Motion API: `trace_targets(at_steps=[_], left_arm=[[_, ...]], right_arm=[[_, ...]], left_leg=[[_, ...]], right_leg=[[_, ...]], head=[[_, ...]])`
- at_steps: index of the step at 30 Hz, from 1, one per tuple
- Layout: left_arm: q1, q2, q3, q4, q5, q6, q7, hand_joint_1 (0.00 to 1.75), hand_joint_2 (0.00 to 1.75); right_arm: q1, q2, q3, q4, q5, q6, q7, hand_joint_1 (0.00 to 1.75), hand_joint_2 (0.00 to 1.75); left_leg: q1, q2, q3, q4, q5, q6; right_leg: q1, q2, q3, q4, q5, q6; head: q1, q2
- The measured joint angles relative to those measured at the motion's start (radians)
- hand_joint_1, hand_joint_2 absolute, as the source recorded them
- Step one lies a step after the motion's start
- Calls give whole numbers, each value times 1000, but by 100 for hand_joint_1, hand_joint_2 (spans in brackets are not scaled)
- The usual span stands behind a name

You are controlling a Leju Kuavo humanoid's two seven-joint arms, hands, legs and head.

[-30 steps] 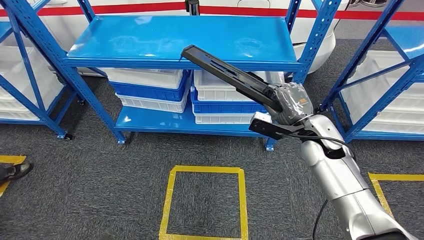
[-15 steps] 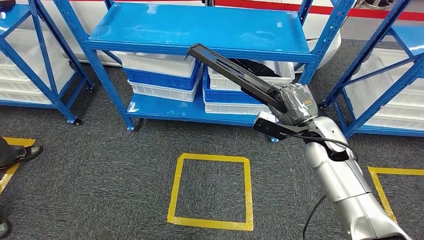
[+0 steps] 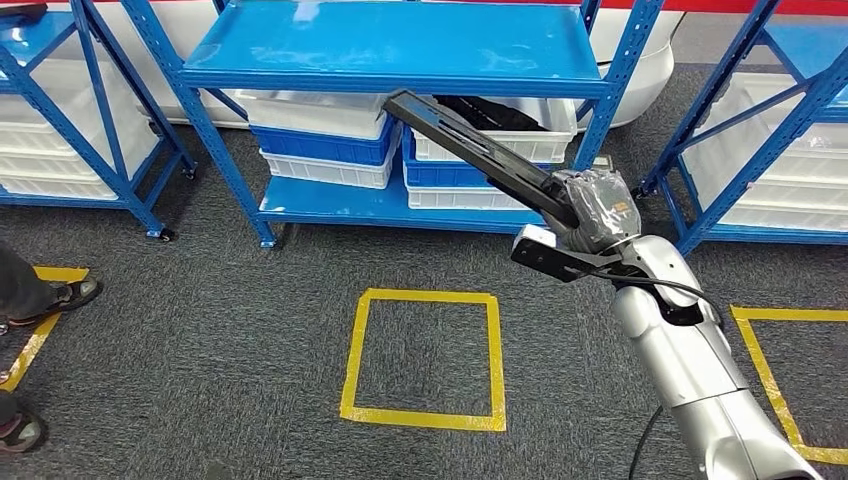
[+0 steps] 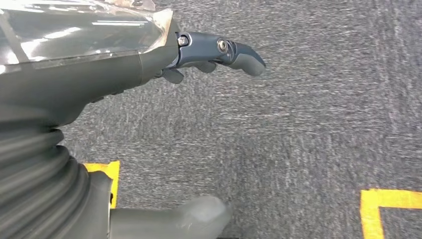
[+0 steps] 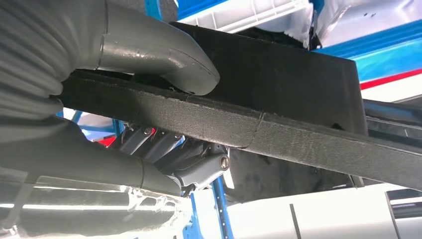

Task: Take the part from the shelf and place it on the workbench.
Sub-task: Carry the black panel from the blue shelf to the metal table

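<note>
The right hand [image 3: 590, 210] gripped the part [image 3: 470, 150] at one end; long, stiff and probably light, it would lever downward. The left hand [image 4: 149, 59] held nothing, fingers [image 4: 234, 52] apart.

**Right hand held long black part in front of blue shelf**

The right hand [image 3: 592, 212] gripped one end of a long black part [image 3: 470, 150]. From the fingers, wrapped about that end, the part rose at a slant away from the arm, its far end reaching in front of the blue shelf [image 3: 400, 45], just under the edge of the upper board. Beyond the fingers, white and blue bins [image 3: 325, 140] stood stacked on the lower board. Below the fingers and toward the robot's left, a yellow tape square [image 3: 425, 358] lay on the grey carpet. Far off on that same side, a person's shoes [image 3: 70, 295] stood by another yellow tape marking on the carpet.
</note>
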Motion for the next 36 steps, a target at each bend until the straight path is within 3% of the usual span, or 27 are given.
trace_targets(at_steps=[1,3,5,6,8,10,13,14,15,16,18,20,22,24,25,27,29,30,31,32,34,36], left_arm=[[0,0,0,0,0,0,-1,0,175],[-1,1,0,0,0,0,-2,0,175],[-1,1,0,0,0,0,-3,0,175],[-1,2,0,0,0,0,-4,0,175],[-1,2,1,0,0,0,-5,0,175],[-3,1,2,0,2,0,-6,0,175],[-4,1,3,0,6,-2,-7,0,175],[-4,1,4,0,7,-3,-8,0,175],[-4,1,4,0,7,-4,-8,0,175],[-4,0,4,0,7,-5,-8,0,175],[-4,-1,4,0,8,-6,-8,0,175],[-4,-2,5,0,10,-6,-8,0,175],[-4,-2,7,0,12,-6,-8,0,175],[-2,-1,11,0,13,-7,-9,0,175],[-2,-1,13,0,14,-7,-9,0,175],[-1,-1,16,0,12,-7,-9,0,175],[-1,-1,19,0,10,-7,-9,0,175],[-1,-1,19,0,8,-7,-10,0,175],[-1,-1,19,0,7,-8,-10,0,175],[-2,0,20,0,6,-9,-11,0,175],[-3,1,20,0,5,-12,-11,0,175],[-5,1,21,0,4,-13,-12,0,175]], right_arm=[[3,0,0,0,1,1,0,175,175],[6,0,-1,-3,1,1,0,175,175],[6,0,-4,-7,2,1,-1,175,175],[5,0,-5,-8,3,1,-1,175,175],[5,1,-7,-10,4,2,-3,175,175],[6,0,-8,-11,4,2,-4,175,175],[8,-1,-8,-11,7,3,-5,175,175],[11,-1,-8,-11,9,3,-5,175,175],[13,-1,-8,-11,10,3,-5,175,175],[15,-1,-8,-11,11,3,-5,175,175],[14,-1,-9,-12,12,4,-5,175,175],[13,-1,-11,-15,12,4,-5,175,175],[13,-1,-14,-18,12,4,-6,175,175],[13,-1,-16,-19,13,4,-6,175,175],[13,-1,-17,-21,13,5,-6,175,175],[13,-1,-21,-25,13,6,-6,175,175],[16,-1,-26,-28,15,7,-5,175,175],[19,-1,-29,-28,16,7,-5,175,175],[24,-2,-31,-29,17,8,-4,175,175],[29,-2,-34,-32,18,8,-3,175,175],[36,-4,-41,-42,20,8,-1,175,175],[36,-5,-50,-53,22,7,0,175,175]], left_leg=[[4,0,23,-8,14,-2],[9,0,114,-123,53,-1],[6,-3,191,-239,63,6],[2,-5,205,-266,60,10],[-3,-5,206,-281,64,19],[-3,-1,202,-298,76,37],[-5,2,181,-306,97,62],[-6,2,172,-306,104,65],[-8,2,162,-304,110,65],[-8,2,154,-302,116,64],[-9,2,138,-293,126,58],[-13,2,124,-283,134,49],[-15,1,115,-279,144,38],[-12,0,107,-276,148,27],[-11,0,98,-261,133,20],[-5,-1,64,-175,60,9],[0,0,25,-45,-18,-1],[2,0,20,-5,-35,-4],[4,0,33,-1,-36,-5],[6,0,69,-42,-19,-5],[7,-1,168,-183,22,1],[2,-4,219,-267,40,11]], right_leg=[[-1,0,-8,2,5,3],[-4,0,-20,6,13,10],[-2,-1,-28,9,20,21],[-2,-1,-32,10,24,28],[-1,-1,-39,8,34,45],[1,0,-59,34,13,48],[2,1,-133,215,-84,33],[1,1,-153,275,-108,33],[1,1,-156,301,-117,36],[1,1,-139,287,-112,43],[0,1,-52,156,-75,56],[4,2,14,39,-48,54],[9,5,20,16,-39,40],[4,4,12,18,-25,26],[-1,4,7,18,-16,17],[-6,1,-6,17,-1,5],[-5,1,-23,18,13,0],[-5,0,-31,19,19,2],[-5,1,-39,19,25,5],[-5,1,-45,19,30,8],[-4,2,-54,21,40,17],[-2,1,-61,23,50,30]], head=[[0,0],[0,0],[1,0],[1,0],[2,0],[4,0],[6,0],[6,0],[6,0],[6,0],[6,0],[5,0],[4,0],[4,0],[4,0],[2,0],[1,0],[1,0],[1,0],[1,0],[1,0],[3,0]])
